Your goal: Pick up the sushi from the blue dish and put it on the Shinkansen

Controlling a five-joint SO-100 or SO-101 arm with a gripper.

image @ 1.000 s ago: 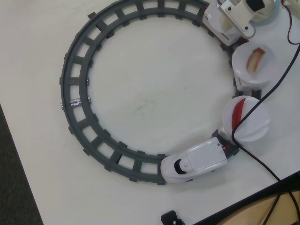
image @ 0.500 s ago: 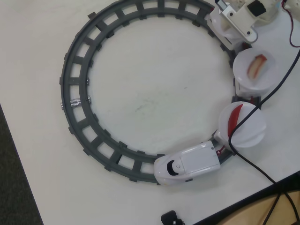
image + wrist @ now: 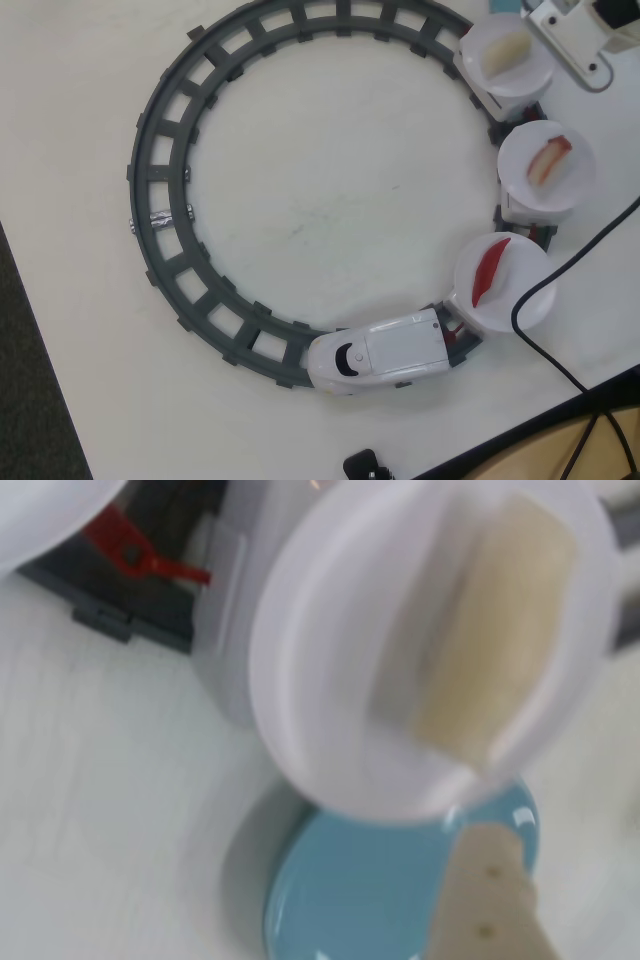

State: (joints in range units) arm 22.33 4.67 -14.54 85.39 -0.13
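Lying lengthwise on the rearmost white plate (image 3: 505,55) of the Shinkansen (image 3: 380,352), the sushi (image 3: 503,50) looks delivered, leaving the blue dish (image 3: 370,900) bare; whether the pincer (image 3: 495,910) is spread I cannot tell.

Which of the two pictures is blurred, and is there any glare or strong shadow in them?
The wrist view is blurred: the sushi and its white plate have soft, smeared edges, and the blue dish shows a small bright glint on its rim. The overhead view is sharp and evenly lit, with only faint shadows beside the Shinkansen and the track.
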